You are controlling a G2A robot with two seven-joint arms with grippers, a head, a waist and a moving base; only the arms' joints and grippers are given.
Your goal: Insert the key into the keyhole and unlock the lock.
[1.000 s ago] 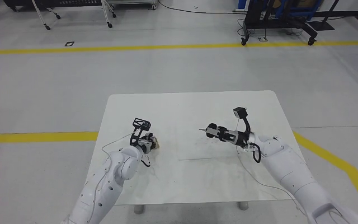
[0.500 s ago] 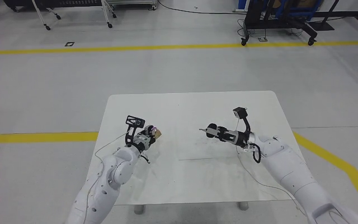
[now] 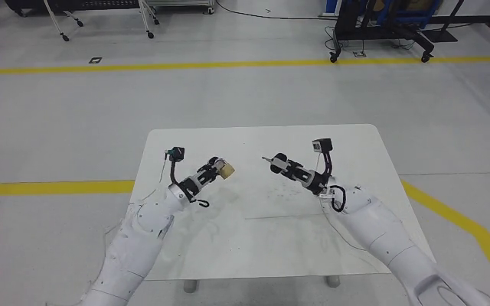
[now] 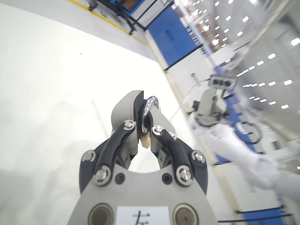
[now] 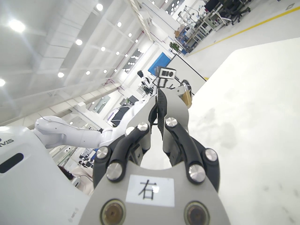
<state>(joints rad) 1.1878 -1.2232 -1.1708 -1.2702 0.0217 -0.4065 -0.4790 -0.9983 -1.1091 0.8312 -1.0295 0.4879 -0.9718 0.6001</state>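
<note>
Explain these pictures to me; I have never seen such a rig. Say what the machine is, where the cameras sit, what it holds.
This is a two-armed robot at a white table. One picture looks down from a camera above its arms; the other two come from cameras on its wrists, looking along each gripper. The left gripper is shut on a brass padlock, held over the table. The right gripper is shut on a thin metal key. The two are apart; the key is not yet inserted.
</note>
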